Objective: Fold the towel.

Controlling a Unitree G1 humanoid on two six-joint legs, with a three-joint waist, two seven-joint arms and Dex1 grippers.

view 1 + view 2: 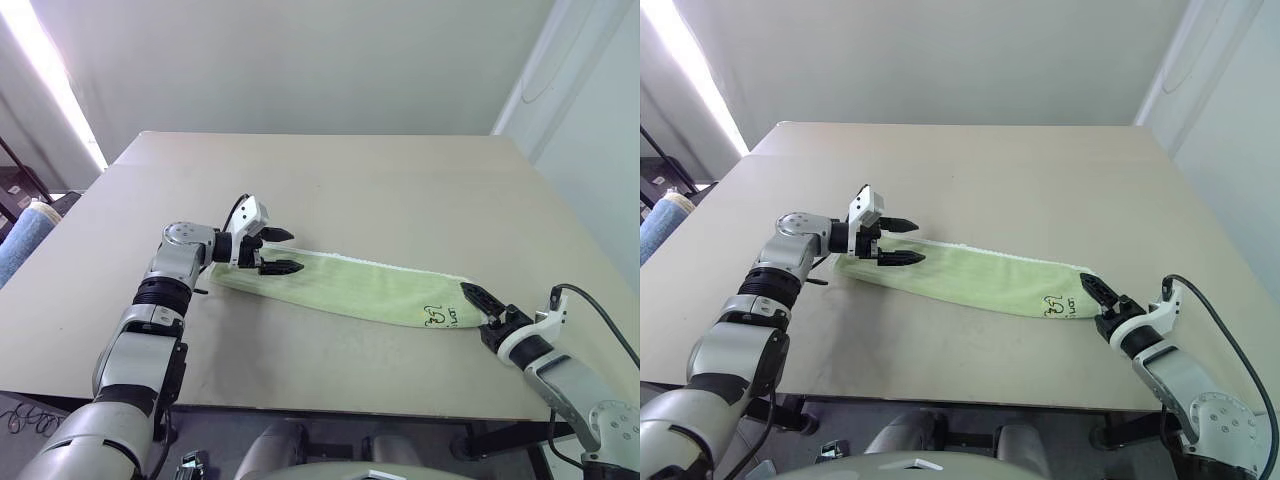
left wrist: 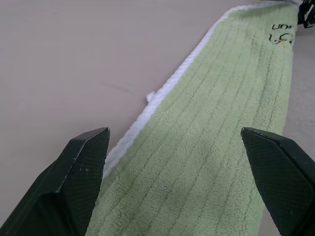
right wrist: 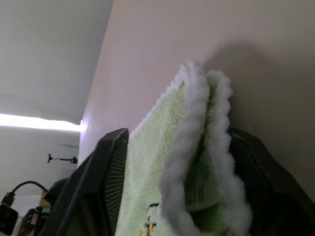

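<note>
The towel (image 1: 350, 288) lies as a long strip on the bench (image 1: 400, 190). The left hand (image 1: 282, 251) is spread over 1 end; the right hand (image 3: 172, 196) is closing on the other, its fingertips half hidden by cloth.

looks like a lab or test room: bare beige table (image 1: 330, 180), plain grey walls (image 1: 300, 60), dark shelving (image 1: 15, 190) at left, cables on floor (image 1: 25, 420).

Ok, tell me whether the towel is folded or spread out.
Folded: the towel lies as a long narrow strip on the table, with two white edges stacked together at its end.
</note>
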